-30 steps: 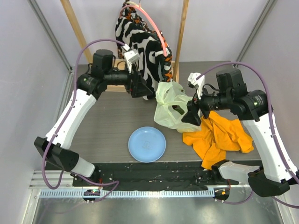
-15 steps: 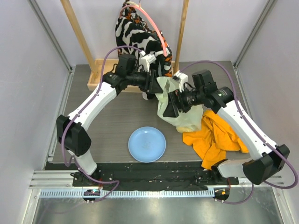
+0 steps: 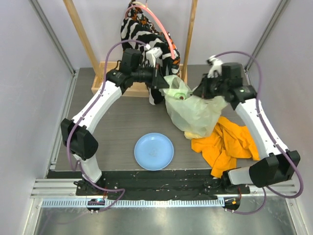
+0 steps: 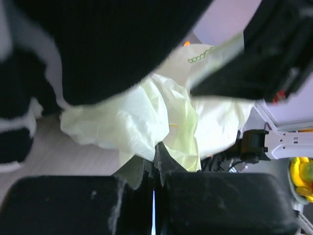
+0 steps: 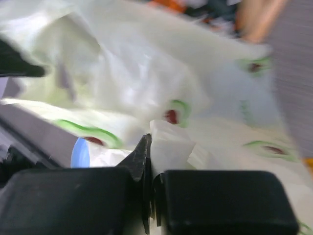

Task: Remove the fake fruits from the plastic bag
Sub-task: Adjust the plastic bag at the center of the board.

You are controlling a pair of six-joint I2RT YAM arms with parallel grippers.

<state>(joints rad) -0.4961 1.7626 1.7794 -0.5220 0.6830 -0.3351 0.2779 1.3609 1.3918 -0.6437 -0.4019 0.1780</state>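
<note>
The pale yellow-green plastic bag (image 3: 193,111) rests on the table, its mouth stretched between my two grippers. My left gripper (image 3: 163,84) is shut on the bag's left rim; in the left wrist view the film (image 4: 146,110) is pinched at the jaw tips (image 4: 155,149). At the right rim, my right gripper (image 3: 202,93) is also shut, and its wrist view shows a fold of the bag (image 5: 171,139) clamped at the tips (image 5: 153,144). A green and brown avocado print shows on the bag at its open mouth. The fruits are hidden by the film.
A light blue plate (image 3: 153,151) lies in front of the bag, also in the right wrist view (image 5: 79,152). An orange cloth (image 3: 229,143) lies at the right. A zebra-patterned garment (image 3: 146,44) hangs on a pink hanger behind, by a wooden stand (image 3: 108,82).
Both grippers have shut on the bag's rims. The right arm has moved lower and toward the back, the bag's mouth is now spread open between them.
</note>
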